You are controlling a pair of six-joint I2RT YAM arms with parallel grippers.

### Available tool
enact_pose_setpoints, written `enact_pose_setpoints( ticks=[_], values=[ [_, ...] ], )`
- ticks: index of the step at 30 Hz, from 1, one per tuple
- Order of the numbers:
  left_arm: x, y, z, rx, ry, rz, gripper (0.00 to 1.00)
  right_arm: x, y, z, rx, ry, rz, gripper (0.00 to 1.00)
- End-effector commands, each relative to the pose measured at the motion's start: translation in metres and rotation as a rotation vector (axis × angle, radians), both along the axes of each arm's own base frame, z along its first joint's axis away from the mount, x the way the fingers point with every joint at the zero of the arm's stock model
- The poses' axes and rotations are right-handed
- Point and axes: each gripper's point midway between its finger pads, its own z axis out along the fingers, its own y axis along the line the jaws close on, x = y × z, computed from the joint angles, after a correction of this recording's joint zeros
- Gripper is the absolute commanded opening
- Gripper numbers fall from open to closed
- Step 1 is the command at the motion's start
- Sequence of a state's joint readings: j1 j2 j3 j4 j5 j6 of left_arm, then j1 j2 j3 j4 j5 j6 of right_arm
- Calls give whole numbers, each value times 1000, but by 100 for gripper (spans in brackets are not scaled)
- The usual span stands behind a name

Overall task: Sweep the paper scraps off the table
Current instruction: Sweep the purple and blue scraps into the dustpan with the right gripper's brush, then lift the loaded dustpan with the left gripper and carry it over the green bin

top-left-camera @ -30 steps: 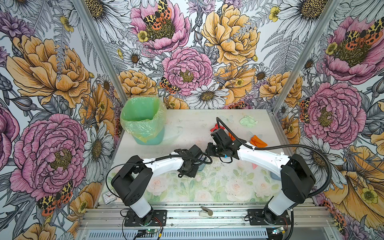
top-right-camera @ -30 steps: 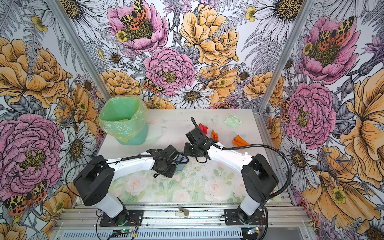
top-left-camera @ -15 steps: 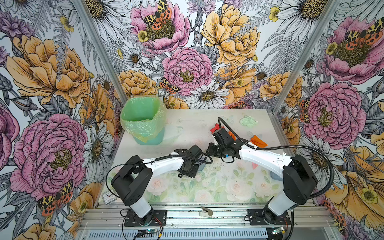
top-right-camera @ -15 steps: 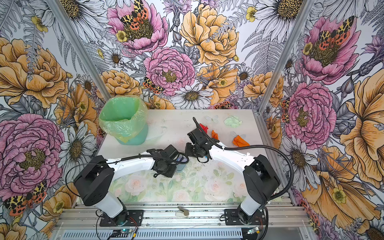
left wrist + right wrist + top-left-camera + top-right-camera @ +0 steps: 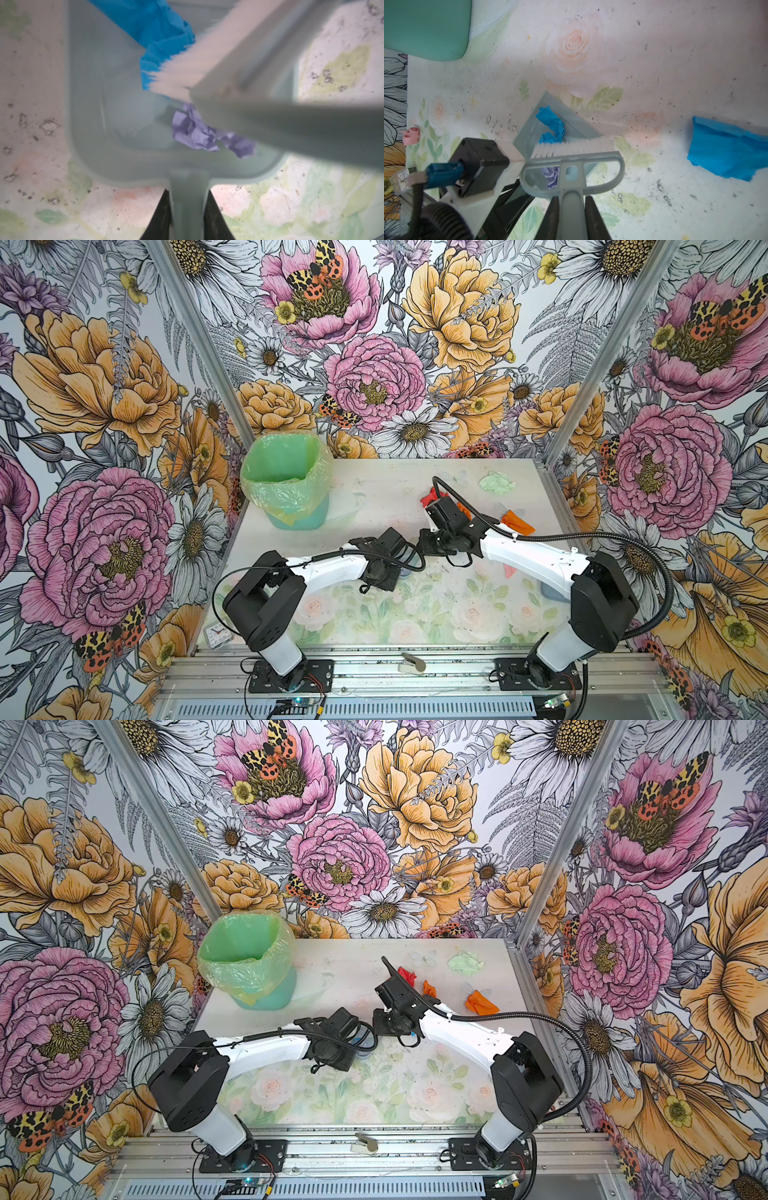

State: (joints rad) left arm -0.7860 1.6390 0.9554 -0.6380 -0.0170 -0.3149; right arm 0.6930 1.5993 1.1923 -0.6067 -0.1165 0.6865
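**Nearest:** A clock (image 5: pixel 217 632) lies at the surface's (image 5: pixel 374 497) front left corner, well short of the dustpan (image 5: pixel 93 108).

**Left hand** (image 5: pixel 188 204): clenched on the dustpan handle, one finger on each side. The dustpan sits on the surface about midway across.

**Right hand** (image 5: pixel 573 209): clenched on the brush (image 5: pixel 571 159) handle. The brush head lies across the dustpan.

**Inside the dustpan:**
- The blue scrap (image 5: pixel 162 31) lies toward the mouth, and the bristles touch it.
- The lilac scrap (image 5: pixel 197 133) lies at the back wall, on the handle side of the brush head.

**Outside the dustpan, on the surface:**
- A larger blue scrap (image 5: pixel 724 149) lies apart from the dustpan and shows only in the right wrist view.
- A pink scrap (image 5: pixel 509 570) lies to the dustpan's right, partly hidden under the right forearm.
- A red scrap (image 5: pixel 407 974) lies beyond the dustpan, just past the right wrist.
- A small orange scrap (image 5: pixel 429 988) lies near the red scrap, on its right.
- A big orange scrap (image 5: pixel 517 522) lies beyond the dustpan and farther right.

**Farthest:**
- A green scrap (image 5: pixel 496 483) lies well beyond the dustpan, toward the back right.
- The bin (image 5: pixel 291 497) stands upright beyond the dustpan to its left. It has a green liner.
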Motion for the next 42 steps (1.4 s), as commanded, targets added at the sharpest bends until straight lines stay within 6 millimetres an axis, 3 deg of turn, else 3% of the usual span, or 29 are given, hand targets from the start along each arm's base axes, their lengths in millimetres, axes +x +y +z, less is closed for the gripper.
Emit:
enact_pose_setpoints(
  ticks=[1,7,13,22,35,42],
  values=[
    [7,-8,-1,-36,-17,15,7,12,3,12,-21,-60,50,0],
    [8,-8,2,-41,-25,16,7,21,-9,15,-36,-81,20,0],
    [7,-7,3,-43,-25,20,7,40,-31,32,-19,-122,-45,0],
    [8,-7,13,-59,-46,24,7,54,-48,56,24,-165,-76,0],
    [13,2,50,-72,-137,42,8,62,-77,86,58,-235,-128,0],
    [20,6,82,-61,-202,34,8,63,-93,99,67,-269,-155,0]
  ],
)
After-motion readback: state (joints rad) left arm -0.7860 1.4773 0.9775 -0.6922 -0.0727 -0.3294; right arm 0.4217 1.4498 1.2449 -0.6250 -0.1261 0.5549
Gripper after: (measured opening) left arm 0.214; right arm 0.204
